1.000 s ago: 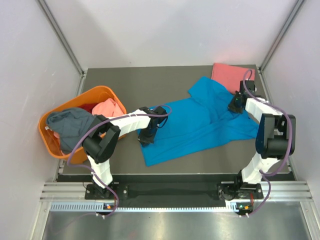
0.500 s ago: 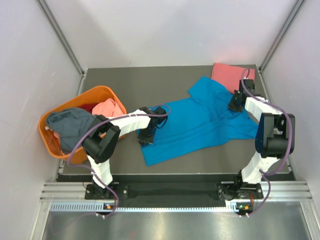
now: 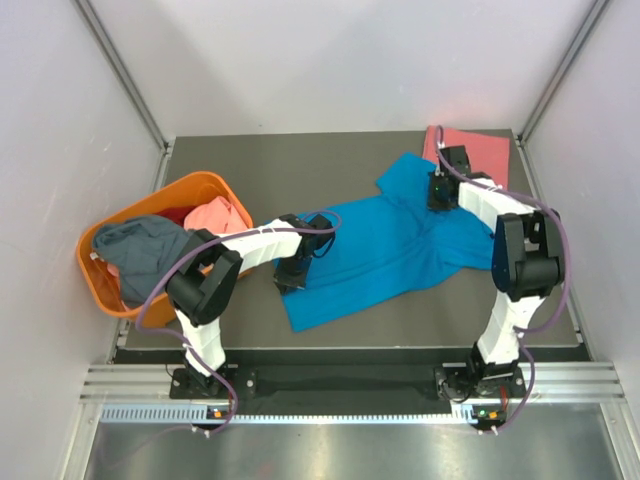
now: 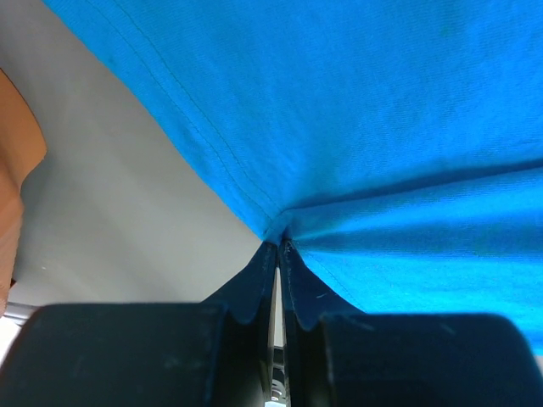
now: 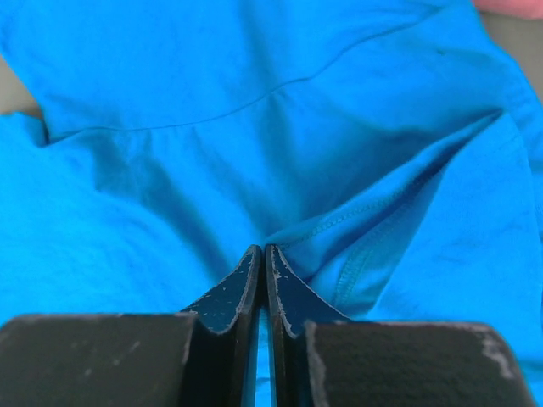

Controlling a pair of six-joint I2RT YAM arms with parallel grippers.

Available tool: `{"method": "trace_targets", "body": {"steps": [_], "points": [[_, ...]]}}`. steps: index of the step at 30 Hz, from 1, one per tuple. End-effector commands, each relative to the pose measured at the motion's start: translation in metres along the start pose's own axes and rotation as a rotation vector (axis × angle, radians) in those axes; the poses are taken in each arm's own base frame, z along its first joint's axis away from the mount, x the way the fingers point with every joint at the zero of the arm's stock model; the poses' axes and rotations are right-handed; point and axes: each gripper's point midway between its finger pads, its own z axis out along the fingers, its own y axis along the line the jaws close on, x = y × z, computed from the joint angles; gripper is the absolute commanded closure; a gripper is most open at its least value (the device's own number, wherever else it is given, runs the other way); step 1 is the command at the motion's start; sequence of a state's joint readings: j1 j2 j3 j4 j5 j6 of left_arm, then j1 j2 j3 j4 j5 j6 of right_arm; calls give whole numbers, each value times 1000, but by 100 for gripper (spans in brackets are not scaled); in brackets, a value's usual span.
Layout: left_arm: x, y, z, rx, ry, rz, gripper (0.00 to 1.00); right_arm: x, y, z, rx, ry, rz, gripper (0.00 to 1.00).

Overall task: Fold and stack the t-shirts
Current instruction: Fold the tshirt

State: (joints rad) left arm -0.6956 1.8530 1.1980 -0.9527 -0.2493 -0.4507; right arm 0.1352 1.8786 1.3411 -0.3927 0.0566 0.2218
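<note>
The bright blue t-shirt (image 3: 380, 250) is spread, still rumpled, on the table (image 3: 300, 170), beginning just beside the orange basket (image 3: 195, 182) and stretching away from it. Its edge nearest the basket is pinched by the left gripper (image 4: 280, 250), whose jaws are pressed almost together with the cloth gathered into them. The right gripper (image 5: 265, 253) is likewise pressed together on a seamed fold of the same shirt. Over the last second the right gripper has been carried from the shirt's end farthest from the basket back toward the basket, and that end of the cloth has been drawn along with it, so the shirt now reaches less far. The left gripper has hardly been shifted. A first fold of that side over the body is judged to be under way, not yet finished. A folded salmon-pink t-shirt (image 3: 480, 150) lies well apart from the basket, while a grey-blue t-shirt (image 3: 140, 245) and another salmon-pink one (image 3: 215, 215) are left inside it.
</note>
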Motion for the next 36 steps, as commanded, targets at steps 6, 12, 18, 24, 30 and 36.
{"method": "trace_targets", "body": {"steps": [6, 12, 18, 24, 30, 36], "points": [[6, 9, -4, -41, 27, 17, 91, -20, 18, -1, 63, -79, -259, 96], [3, 9, -6, -49, 23, 23, 84, -26, 28, -1, 126, -90, -385, 87], [-15, 13, -28, -66, -38, 31, 71, -46, 27, -44, 125, -111, -186, 59], [-41, 17, -74, -53, -164, 11, 66, -10, -53, -76, 225, 3, 209, 58], [-55, -29, -102, 146, -252, 59, 65, 50, -154, -93, 369, 31, 614, 62], [-37, -84, -73, 361, -171, 78, 67, 97, -182, -82, 402, 58, 837, 64]]}}
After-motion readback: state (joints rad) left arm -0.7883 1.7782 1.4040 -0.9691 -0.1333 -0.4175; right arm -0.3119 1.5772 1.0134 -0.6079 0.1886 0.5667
